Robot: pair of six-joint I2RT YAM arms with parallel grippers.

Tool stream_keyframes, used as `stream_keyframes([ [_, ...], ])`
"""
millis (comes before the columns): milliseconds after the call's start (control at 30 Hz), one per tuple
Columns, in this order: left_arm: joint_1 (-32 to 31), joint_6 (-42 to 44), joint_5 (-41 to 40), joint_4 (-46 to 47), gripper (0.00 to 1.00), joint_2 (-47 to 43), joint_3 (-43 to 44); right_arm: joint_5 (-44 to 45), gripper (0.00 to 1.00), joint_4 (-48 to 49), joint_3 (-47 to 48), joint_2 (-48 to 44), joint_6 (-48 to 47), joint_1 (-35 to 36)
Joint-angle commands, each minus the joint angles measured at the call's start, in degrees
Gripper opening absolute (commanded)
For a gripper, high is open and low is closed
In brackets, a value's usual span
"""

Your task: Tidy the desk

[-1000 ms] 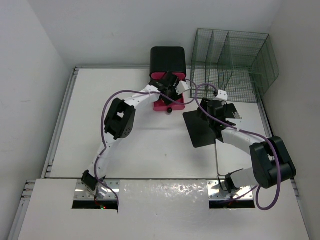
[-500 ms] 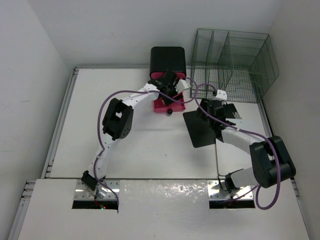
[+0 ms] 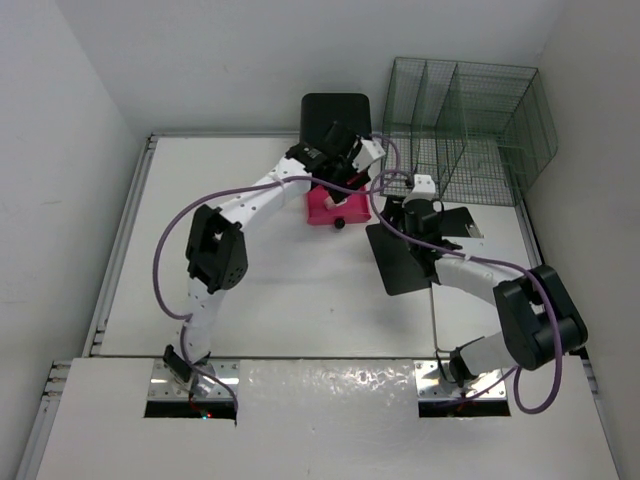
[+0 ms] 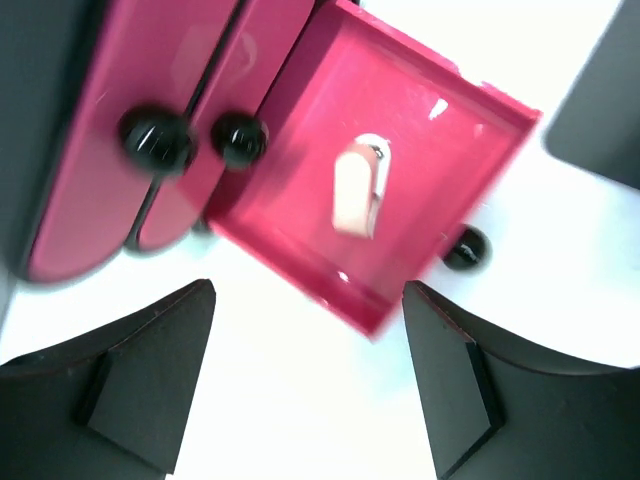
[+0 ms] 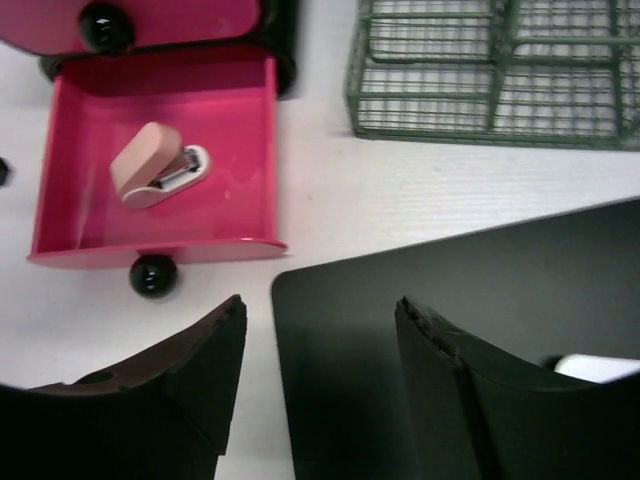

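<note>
The white desk [image 3: 260,290] carries a black drawer unit [image 3: 335,115] at the back. Its lowest pink drawer [image 3: 333,208] is pulled open. In the left wrist view the drawer [image 4: 400,130] holds a small pink stapler [image 4: 357,190]. My left gripper [image 3: 338,178] hovers above the drawer, open and empty [image 4: 310,370]. My right gripper [image 3: 398,212] is open and empty [image 5: 320,305] over the left edge of a flat black pad [image 5: 470,330], just right of the drawer [image 5: 230,130]. The stapler [image 5: 158,165] shows there too.
A green wire organizer [image 3: 465,125] stands at the back right, also in the right wrist view [image 5: 500,70]. The black pad [image 3: 405,260] lies right of centre. Two shut pink drawers with black knobs [image 4: 157,138] sit above the open one, whose knob [image 5: 152,275] faces forward.
My left arm has stretched and its gripper has risen back toward the drawer unit, away from the open drawer. My right gripper has shifted slightly left toward the drawer.
</note>
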Motion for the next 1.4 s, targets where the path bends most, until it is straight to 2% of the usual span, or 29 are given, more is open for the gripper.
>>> stream_keyframes([
  [0, 1.64, -9.6, -0.25, -7.23, 0.74, -10.53, -3.92, -0.15, 0.62, 4.76, 2.3, 2.9, -4.92, 2.6],
  [67, 6.81, -11.91, 4.93, -7.43, 0.74, -18.75, -10.61, 0.29, 0.64, 6.69, 2.82, 4.39, -6.33, 5.14],
  [100, 9.11, -14.09, 10.96, -5.51, 0.74, -22.03, -18.3, 0.21, 0.65, 7.13, 3.35, 6.58, -6.51, 6.12],
  [133, 11.74, -14.98, 13.46, -4.01, 0.75, -25.02, -22.38, -0.14, 0.65, 7.66, 3.96, 7.9, -6.86, 7.0],
  [167, 16.38, -15.69, 15.4, -2.17, 0.75, -30.97, -26.17, -0.14, 0.65, 7.57, 6.06, 9.22, -6.95, 8.75],
  [200, 18.16, -16.31, 15.15, 2.28, 0.75, -34.08, -34.12, -0.06, 0.65, 7.4, 7.21, 12.11, -6.86, 9.46],
  [267, 21.24, -15.88, 13.23, 7.14, 0.75, -41.88, -41.9, 0.9, 0.64, 6.52, 10.19, 14.85, -5.11, 10.34],
  [300, 21.69, -14.74, 10.78, 11.95, 0.76, -44.28, -49.16, 1.78, 0.6, 6.0, 11.17, 16.08, -4.15, 10.43],
  [367, 22.14, -13.07, 8.84, 14.36, 0.77, -48.51, -55.26, 4.5, 0.55, 4.15, 13.36, 19.24, -1.68, 10.61],
  [567, 25.56, -11.57, 8.22, 15.86, 0.77, -50.45, -57.14, 8.63, 0.52, 1.87, 18.81, 26.71, -1.07, 13.86],
  [767, 25.48, -11.04, 6.28, 16.13, 0.78, -49.4, -57.23, 7.77, 0.51, 0.19, 23.39, 31.99, 0.52, 14.04],
  [900, 25.56, -10.86, 4.52, 16.66, 0.78, -49.49, -57.58, 7.42, 0.5, -1.22, 24.36, 32.44, 0.87, 14.21],
  [1033, 25.57, -10.69, 4.96, 16.83, 0.78, -49.14, -57.85, 7.06, 0.5, 1.86, 23.3, 32.35, 0.87, 14.13],
  [1367, 25.57, -10.51, 4.96, 16.74, 0.78, -49.14, -57.76, 9.35, 0.49, 0.45, 29.28, 36.92, 3.24, 14.04],
])
